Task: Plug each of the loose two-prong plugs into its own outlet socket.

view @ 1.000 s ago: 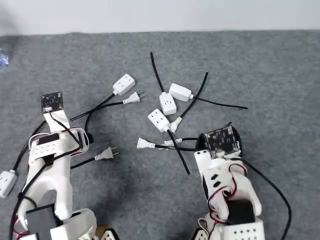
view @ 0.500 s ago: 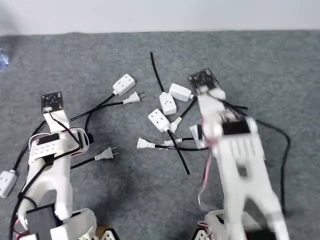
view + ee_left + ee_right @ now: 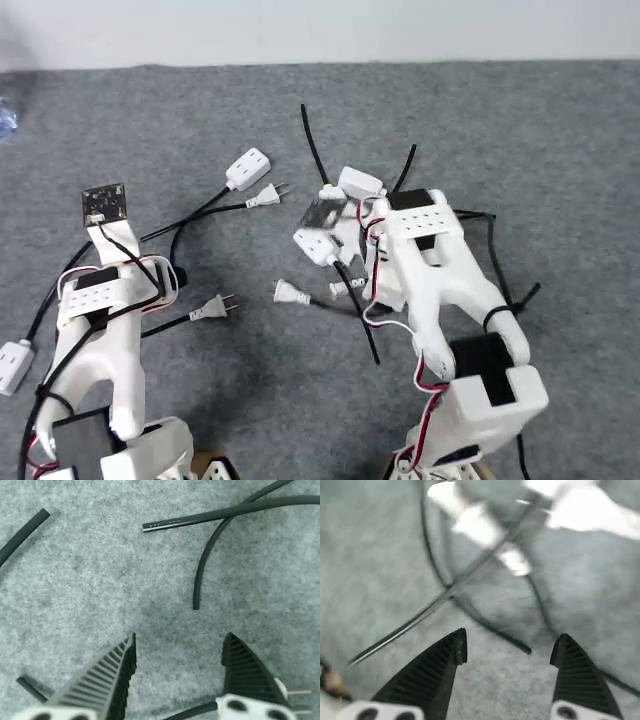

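Grey carpet runs up to a white wall behind

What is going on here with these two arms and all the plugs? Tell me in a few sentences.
Two robot arms are set up to push loose plugs into sockets, but neither holds anything yet. The left tool hangs open above the grey carpet and some black cable ends. The right tool is open too, over the cluster of white sockets in the middle. At least three plugs lie loose, none plugged in.

A grey carpeted surface runs back to a pale wall under even light.
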### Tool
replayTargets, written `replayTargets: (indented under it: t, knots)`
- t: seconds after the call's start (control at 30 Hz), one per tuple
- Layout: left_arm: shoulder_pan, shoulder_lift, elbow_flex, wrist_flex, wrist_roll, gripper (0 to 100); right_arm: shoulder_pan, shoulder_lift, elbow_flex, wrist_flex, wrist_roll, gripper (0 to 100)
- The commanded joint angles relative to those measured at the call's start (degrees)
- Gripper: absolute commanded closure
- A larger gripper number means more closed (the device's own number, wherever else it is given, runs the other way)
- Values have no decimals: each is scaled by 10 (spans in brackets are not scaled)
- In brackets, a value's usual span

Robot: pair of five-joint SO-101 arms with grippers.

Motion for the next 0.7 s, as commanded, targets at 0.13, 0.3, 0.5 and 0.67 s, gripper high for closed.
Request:
replayTargets:
  t: [0.13, 0.3, 0.5, 0.67]
  knots:
    - [4, -12, -2, -25, 3, 739, -28, -51, 19, 55, 136, 718]
    - [4, -12, -1, -25, 3, 739, -21, -30, 41, -39, 139, 718]
    - [4, -12, -1, -25, 3, 739, -14, 1, -35, -42, 140, 718]
    - [4, -12, -1, -25, 3, 739, -4, 72, -98, -35, 141, 719]
